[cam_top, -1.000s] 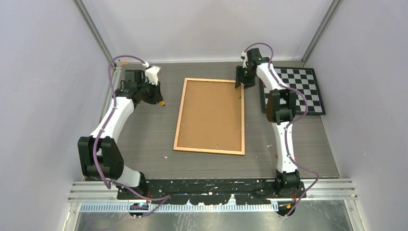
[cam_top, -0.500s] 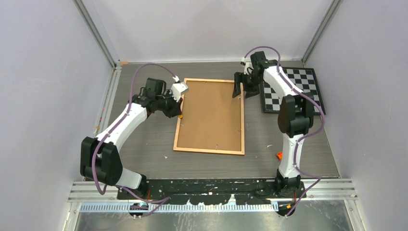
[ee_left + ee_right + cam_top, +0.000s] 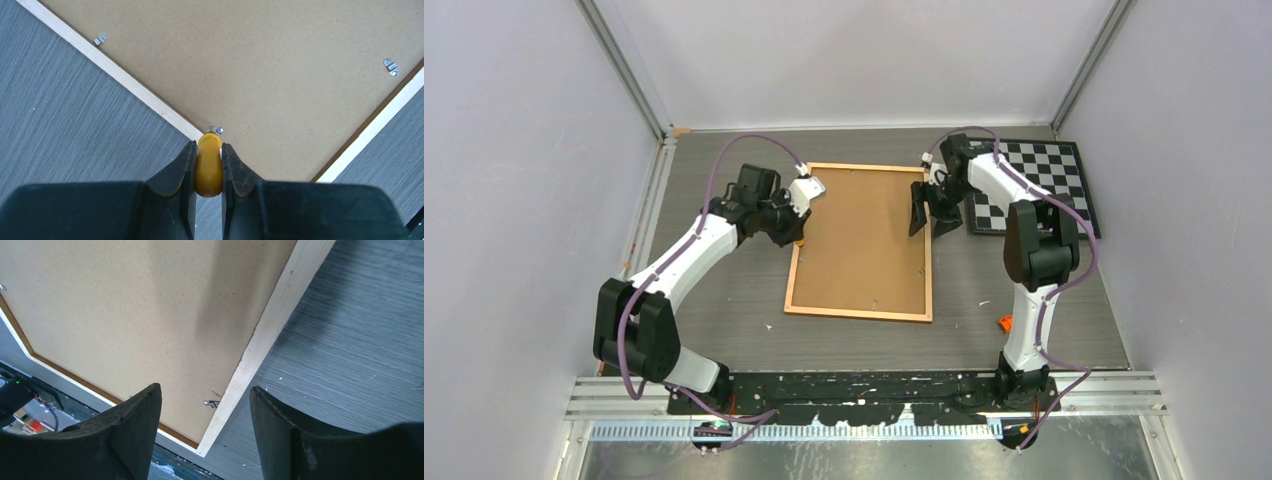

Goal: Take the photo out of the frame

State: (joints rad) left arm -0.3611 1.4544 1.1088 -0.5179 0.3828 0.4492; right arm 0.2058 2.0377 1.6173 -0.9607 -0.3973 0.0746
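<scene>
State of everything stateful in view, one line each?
Orange-brown wooden picture frame: face down, lying flat.
Tan fibreboard backing: seated in the frame, not lifted.
Left hand: shut on a small yellow-orange piece at the frame's left edge.
Right hand: open, above the frame's right edge.
Black-and-white checkerboard: flat, far right.

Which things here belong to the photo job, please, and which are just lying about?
Job: frame, backing board, clips, yellow piece in shut left gripper, open right gripper.
Lying about: checkerboard, orange scrap.
</scene>
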